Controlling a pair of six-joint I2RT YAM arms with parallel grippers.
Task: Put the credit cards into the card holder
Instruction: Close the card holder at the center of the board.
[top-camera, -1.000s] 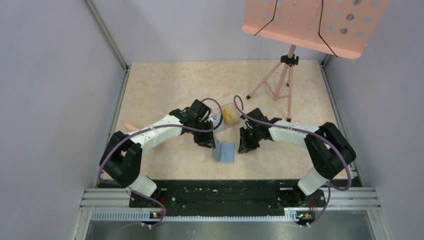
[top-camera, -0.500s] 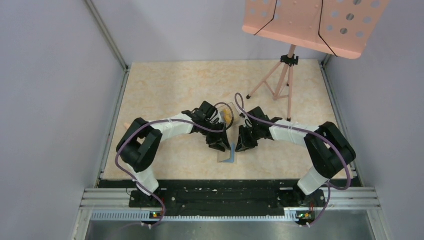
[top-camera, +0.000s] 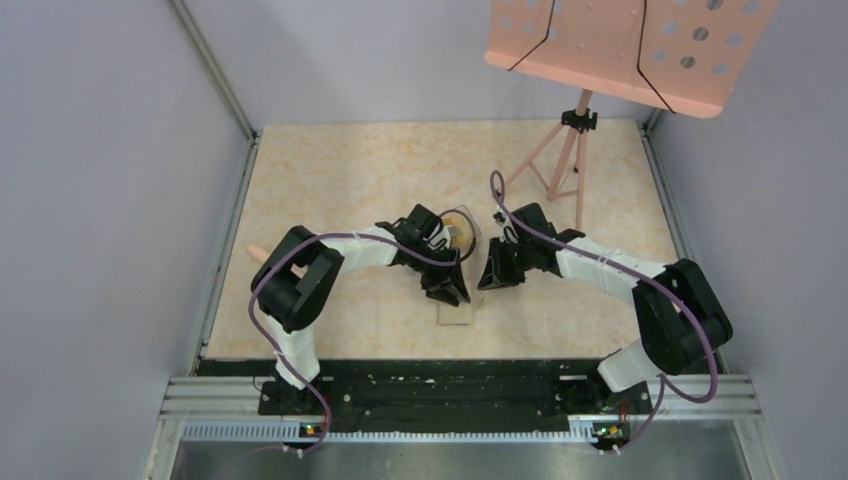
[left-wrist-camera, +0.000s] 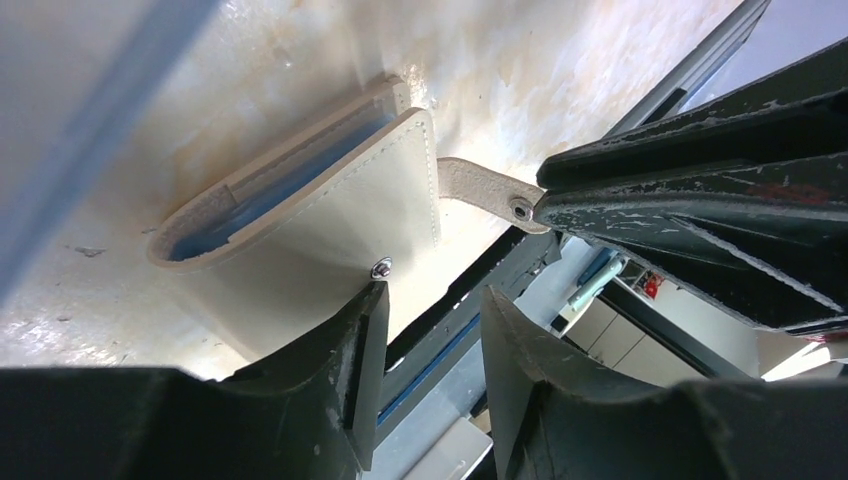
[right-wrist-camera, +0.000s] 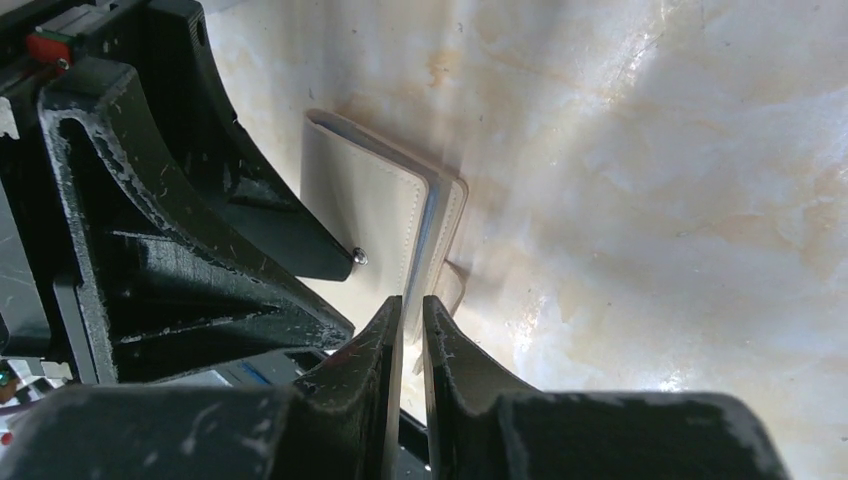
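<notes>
The card holder (top-camera: 455, 313) lies folded shut on the table, tan side up. In the left wrist view (left-wrist-camera: 330, 215) a strip of blue lining shows at its edge, its snap stud (left-wrist-camera: 380, 268) is up and its strap tab (left-wrist-camera: 480, 190) sticks out loose. My left gripper (top-camera: 453, 291) is open and empty, one fingertip (left-wrist-camera: 365, 310) at the stud. My right gripper (top-camera: 490, 279) is just right of the holder, with the jaws nearly together and nothing between them (right-wrist-camera: 412, 310). Yellow-orange credit cards (top-camera: 459, 236) sit in a clear box behind the left gripper.
A pink music stand (top-camera: 620, 45) on a tripod (top-camera: 560, 165) stands at the back right of the marbled table (top-camera: 340, 180). A small pink object (top-camera: 258, 252) lies at the table's left edge. Grey walls close in both sides.
The card holder lay open, blue side up; now it is folded shut. My left gripper moved right and down onto it. My right gripper drew slightly back.
</notes>
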